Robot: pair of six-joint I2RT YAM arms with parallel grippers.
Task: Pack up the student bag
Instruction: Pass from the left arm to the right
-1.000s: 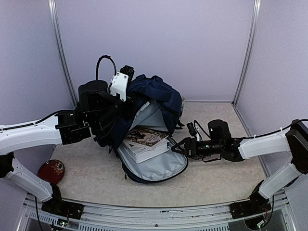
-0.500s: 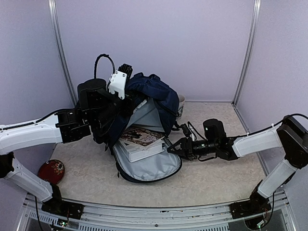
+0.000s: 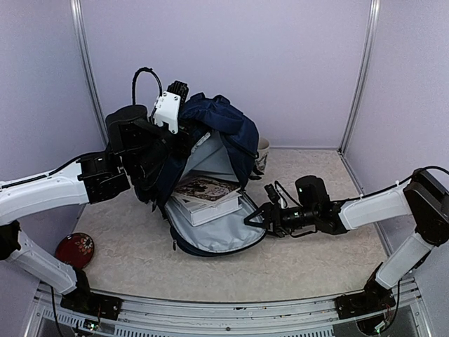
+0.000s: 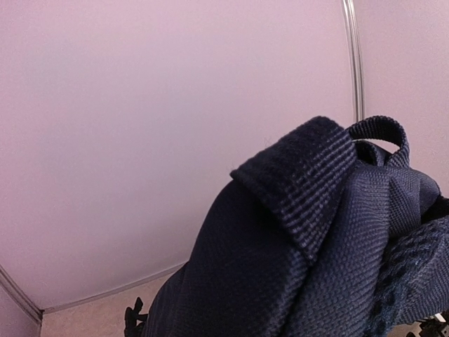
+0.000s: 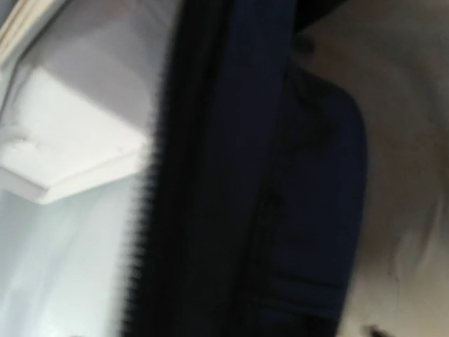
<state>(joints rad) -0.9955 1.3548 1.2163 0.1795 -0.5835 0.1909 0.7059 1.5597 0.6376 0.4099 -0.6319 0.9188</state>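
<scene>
The student bag (image 3: 224, 130), navy with light grey lining, is held up by its top. Its front flap (image 3: 221, 235) lies open on the table. Two stacked books (image 3: 203, 196) lie inside. My left gripper (image 3: 184, 105) is buried in the fabric at the bag's top and is shut on it. Navy fabric (image 4: 295, 267) takes up the lower right of the left wrist view and hides the fingers. My right gripper (image 3: 251, 216) is at the flap's right rim. The right wrist view shows the blurred zip edge (image 5: 210, 175), a white book (image 5: 63, 140) and no fingers.
A red round dish (image 3: 75, 249) lies at the near left of the table. A pale patterned cup (image 3: 263, 151) stands behind the bag by the back wall. Purple walls close in the back and sides.
My left gripper has lifted the bag's top higher and a little left. The flap and books have slid left, and my right gripper has followed the flap's rim leftward.
</scene>
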